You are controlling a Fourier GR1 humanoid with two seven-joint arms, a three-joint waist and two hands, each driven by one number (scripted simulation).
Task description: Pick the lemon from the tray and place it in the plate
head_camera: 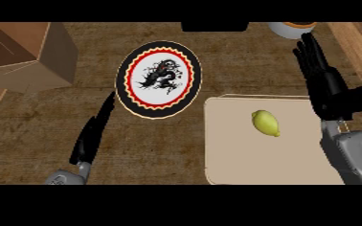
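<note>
Lemon (265,123) lies on the beige tray (233,165), in its far half and a little right of the middle, apart from both hands. We see the right hand (326,88) over the right edge of the tray, its fingers straight and holding nothing, near the fruit but not touching it. The left hand (94,135) is also open and holds nothing, with straight fingers pointing to the near-left rim of the plate (122,84), which lies on the tabletop (247,62) just left of the tray, and a brown box (35,52) stands at the far left.
</note>
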